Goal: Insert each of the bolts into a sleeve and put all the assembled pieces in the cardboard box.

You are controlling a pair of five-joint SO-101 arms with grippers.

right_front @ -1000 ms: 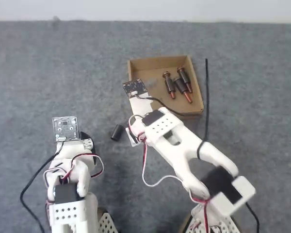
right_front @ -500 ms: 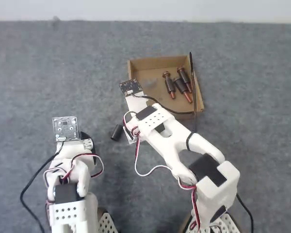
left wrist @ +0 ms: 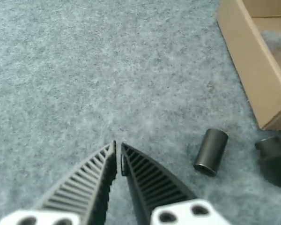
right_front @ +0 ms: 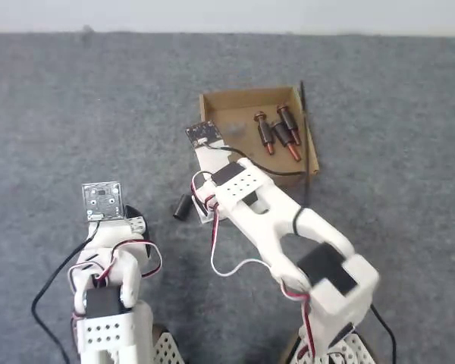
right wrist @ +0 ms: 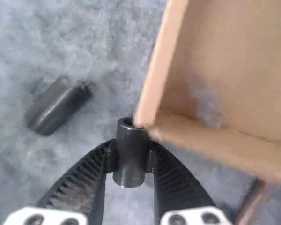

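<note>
Swung slightly leftward in the high view, the right arm (right_front: 265, 212) has dragged its black cable (right_front: 305, 136) onto the box's (right_front: 212, 98) right rim; the load has not gone in and probably still needs a bolt. The right gripper (right wrist: 131, 149) pinches an upright sleeve (right wrist: 129, 166) at the box's lower-left corner, with a loose sleeve (right_front: 183, 206) just left on the grey carpet (right_front: 76, 106). Three assembled pieces (right_front: 279, 133) lie inside the box, upper right of centre. The left gripper (left wrist: 118, 145), lower left, is pressed nearly together and empty.

three assembled pieces (right_front: 279, 133) in the cardboard box (right_front: 239, 112) (one loose sleeve (right_front: 183, 206) nearby)
</note>
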